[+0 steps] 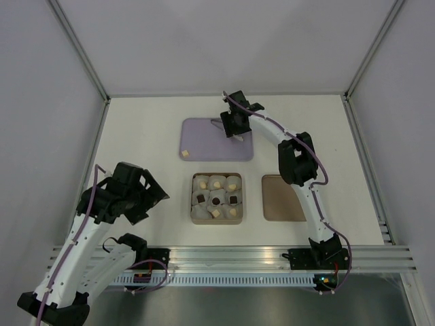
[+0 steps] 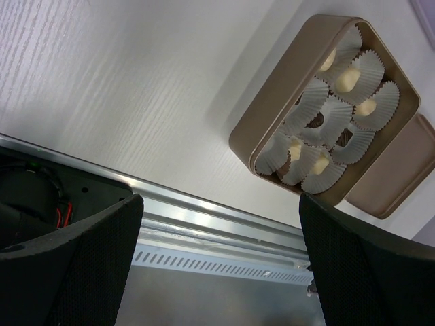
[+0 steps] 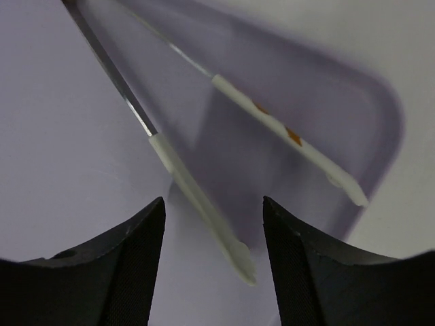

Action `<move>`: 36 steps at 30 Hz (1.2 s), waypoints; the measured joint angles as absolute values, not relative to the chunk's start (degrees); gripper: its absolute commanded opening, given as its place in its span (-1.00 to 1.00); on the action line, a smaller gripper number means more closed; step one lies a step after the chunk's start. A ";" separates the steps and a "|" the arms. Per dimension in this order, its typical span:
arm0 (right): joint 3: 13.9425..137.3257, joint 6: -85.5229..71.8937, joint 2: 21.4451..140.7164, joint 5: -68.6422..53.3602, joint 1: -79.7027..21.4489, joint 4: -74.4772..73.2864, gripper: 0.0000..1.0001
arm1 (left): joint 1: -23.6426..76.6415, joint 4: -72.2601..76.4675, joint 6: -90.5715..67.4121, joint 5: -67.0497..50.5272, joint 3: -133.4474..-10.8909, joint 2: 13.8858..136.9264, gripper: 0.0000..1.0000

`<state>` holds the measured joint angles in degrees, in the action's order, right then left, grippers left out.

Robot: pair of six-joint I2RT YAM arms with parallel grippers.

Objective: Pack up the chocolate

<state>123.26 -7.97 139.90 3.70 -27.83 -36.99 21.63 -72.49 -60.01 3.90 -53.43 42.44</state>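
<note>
The jaws of the right gripper (image 3: 213, 202) stand apart and hold nothing. 1 white-tipped leg of the tweezers (image 3: 187, 187) lies between them on the purple tray (image 1: 204, 139), and the other leg is outside, to the right in the wrist view. I judge that the step in hand is to take these tweezers, so the grip must be made with care. The gripper should turn or shift until both legs are between the jaws, then close slowly — only enough that the tool does not slip, not so much that the tips come fully together. A grip near the middle of the legs, not at the white tips, gives better control, I think. The left gripper (image 2: 221, 204) is also open and empty; it hangs to the left of the box (image 2: 268, 102), well apart from the tray, and has no need to move now. The chocolate (image 1: 217, 182) is mostly packed: 8 pieces, pale and dark, seem to sit in the paper cups of the box. The near-left cup (image 1: 202, 214) looks empty, though it is too small to be sure. 1 pale cube (image 1: 184, 154) lies loose at the near-left corner of the tray, well apart from the tweezers — this is the piece to fetch. The lid (image 1: 284, 197) lies flat just right of the box, out of the way.
</note>
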 measured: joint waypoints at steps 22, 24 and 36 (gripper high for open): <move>113.54 -22.52 111.07 11.38 -28.95 -46.41 -0.99 | 21.63 -72.84 -64.90 3.86 -54.04 42.11 0.99; 110.52 -26.61 104.36 12.95 -28.23 -47.16 -0.94 | 21.63 -73.23 -64.93 3.88 -55.07 43.18 0.99; 92.27 -39.77 108.07 15.38 -10.44 -51.92 -0.69 | 21.63 -75.09 -66.02 3.95 -58.48 44.99 0.99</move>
<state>92.27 -39.77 108.07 15.38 -10.44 -51.92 21.63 -75.09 -66.02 3.95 -58.48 44.99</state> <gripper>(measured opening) 0.102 0.993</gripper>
